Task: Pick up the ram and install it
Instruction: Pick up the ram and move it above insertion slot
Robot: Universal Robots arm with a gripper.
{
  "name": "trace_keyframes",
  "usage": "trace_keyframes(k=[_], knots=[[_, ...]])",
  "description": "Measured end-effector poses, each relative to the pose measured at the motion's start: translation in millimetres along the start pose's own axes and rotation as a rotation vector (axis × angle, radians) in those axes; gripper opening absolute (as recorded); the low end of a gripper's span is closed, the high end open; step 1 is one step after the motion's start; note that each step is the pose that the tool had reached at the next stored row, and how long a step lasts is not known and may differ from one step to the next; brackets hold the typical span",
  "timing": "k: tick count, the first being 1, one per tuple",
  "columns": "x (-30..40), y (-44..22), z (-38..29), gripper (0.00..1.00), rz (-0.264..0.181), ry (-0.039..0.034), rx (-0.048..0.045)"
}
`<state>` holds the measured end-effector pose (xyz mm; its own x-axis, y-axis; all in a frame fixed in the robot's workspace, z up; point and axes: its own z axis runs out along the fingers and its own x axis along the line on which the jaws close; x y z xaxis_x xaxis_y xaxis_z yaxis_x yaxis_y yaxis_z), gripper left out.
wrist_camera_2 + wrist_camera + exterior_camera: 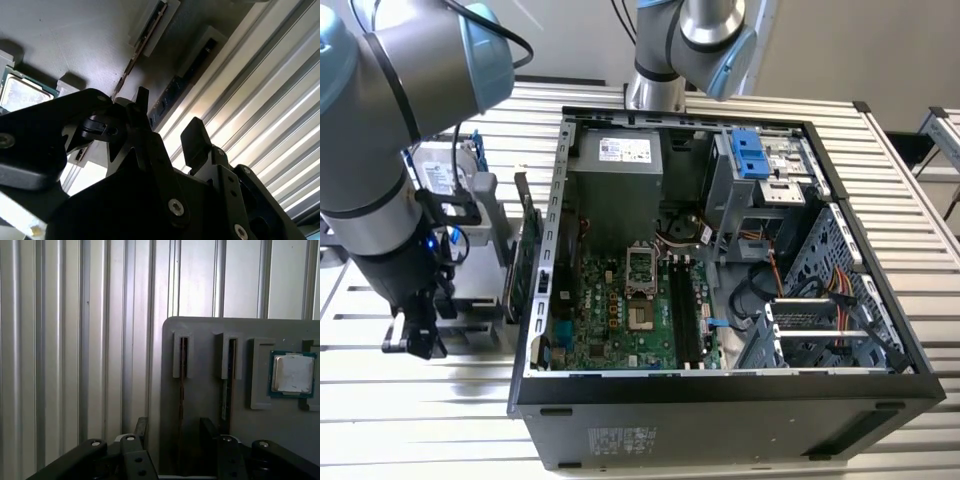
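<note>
Count: one gripper, two slots in the grey holder plate, two thin sticks standing on edge in those slots, one square silver chip, one open computer case.

The ram stands in the holder plate's slot farther from the silver chip. In both wrist views it runs along the slot and passes between the two fingers, with a gap visible on each side. The fingers are spread apart and released, gripping nothing. In the second wrist view the ram again lies in the gap of the gripper.

The second stick sits in the slot nearer the silver chip, outside the fingers. The silver chip rests in its own recess of the holder plate, beside that slot.

In the exterior view the gripper hangs low over the holder plate, which lies on the slatted table. The computer case stands beside the holder plate, its motherboard exposed.
</note>
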<state>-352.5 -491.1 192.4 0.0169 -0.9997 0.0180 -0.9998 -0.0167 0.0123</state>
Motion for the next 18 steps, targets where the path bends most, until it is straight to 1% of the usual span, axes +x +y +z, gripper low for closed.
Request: trace_keyframes(k=[2,5,13,18], knots=[[0.0,0.0,0.4,1.0,0.0,-0.0108,0.0001],[0.0,-0.1,0.8,1.0,0.0,-0.0177,0.0003],[-0.2,-0.1,0.9,1.0,0.0,-0.0183,0.0004],[-2.9,-0.2,1.0,1.0,0.0,-0.0182,0.0003]])
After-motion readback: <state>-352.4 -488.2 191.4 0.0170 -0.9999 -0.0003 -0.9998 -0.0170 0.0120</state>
